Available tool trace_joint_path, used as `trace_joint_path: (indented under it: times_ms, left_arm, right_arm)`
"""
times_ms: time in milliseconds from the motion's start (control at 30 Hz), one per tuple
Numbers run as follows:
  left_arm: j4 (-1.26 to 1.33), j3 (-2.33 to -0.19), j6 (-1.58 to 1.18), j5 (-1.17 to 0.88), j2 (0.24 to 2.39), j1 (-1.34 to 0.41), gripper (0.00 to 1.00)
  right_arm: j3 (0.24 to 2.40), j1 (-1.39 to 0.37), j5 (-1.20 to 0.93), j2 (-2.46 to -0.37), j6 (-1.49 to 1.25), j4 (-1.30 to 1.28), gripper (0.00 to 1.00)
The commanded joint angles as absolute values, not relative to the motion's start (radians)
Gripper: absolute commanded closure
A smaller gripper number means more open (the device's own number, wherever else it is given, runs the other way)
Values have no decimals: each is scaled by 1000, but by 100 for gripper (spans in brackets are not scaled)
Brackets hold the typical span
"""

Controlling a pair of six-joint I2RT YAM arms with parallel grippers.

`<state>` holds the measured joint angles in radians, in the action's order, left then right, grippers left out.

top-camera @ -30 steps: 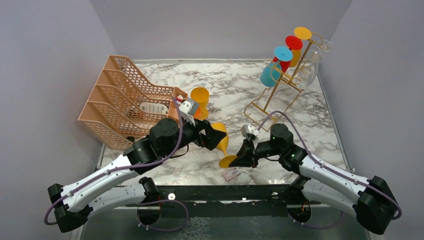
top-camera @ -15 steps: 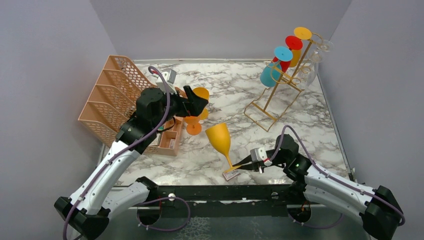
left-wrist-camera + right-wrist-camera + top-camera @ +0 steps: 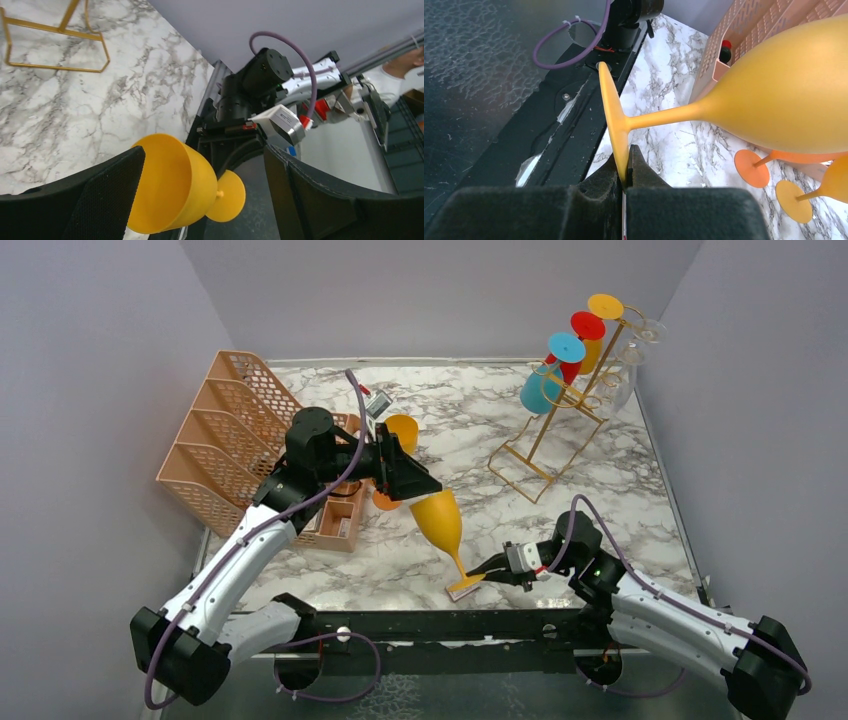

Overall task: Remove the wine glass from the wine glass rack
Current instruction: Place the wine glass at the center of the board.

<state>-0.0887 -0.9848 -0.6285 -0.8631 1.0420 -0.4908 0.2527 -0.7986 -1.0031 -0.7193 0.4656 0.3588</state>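
One yellow plastic wine glass (image 3: 440,520) is already off the slanted gold wire rack (image 3: 549,430), tilted near the front edge; right gripper (image 3: 478,576) pinches its foot rim; left gripper (image 3: 425,488) gapes wide at the bowl; likely only set-down left.

Bright, even light; soft shadows, mostly sharp.

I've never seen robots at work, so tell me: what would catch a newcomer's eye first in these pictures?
The yellow wine glass stands out first, tilted near the front edge of the marble table. The right claw pinches its foot and the open left claw flanks its bowl. At the far right stands the gold wine glass rack, hung with upside-down glasses in blue, red and yellow. A peach mesh file organizer fills the left side.
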Motion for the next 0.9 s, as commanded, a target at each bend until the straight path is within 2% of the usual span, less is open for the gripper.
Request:
trace_joint_path:
  times_ms: [0, 233, 467, 667, 867]
  left_arm:
    - [-51, -980, -648, -1050, 1055, -486, 10]
    - [-141, -978, -593, -1079, 1066, -486, 24]
    - [-174, -954, -558, -1101, 1060, -488, 43]
    - [-176, -945, -528, -1164, 1031, -495, 48]
    - [-174, -935, -503, -1180, 1008, -519, 62]
  right_arm:
    - [244, -805, -1037, -710, 485, 400, 99]
    - [246, -806, -1028, -710, 492, 393, 99]
    - [246, -805, -1005, -706, 495, 390, 99]
    - [244, -805, -975, -697, 496, 387, 99]
    - [244, -805, -953, -698, 496, 384, 99]
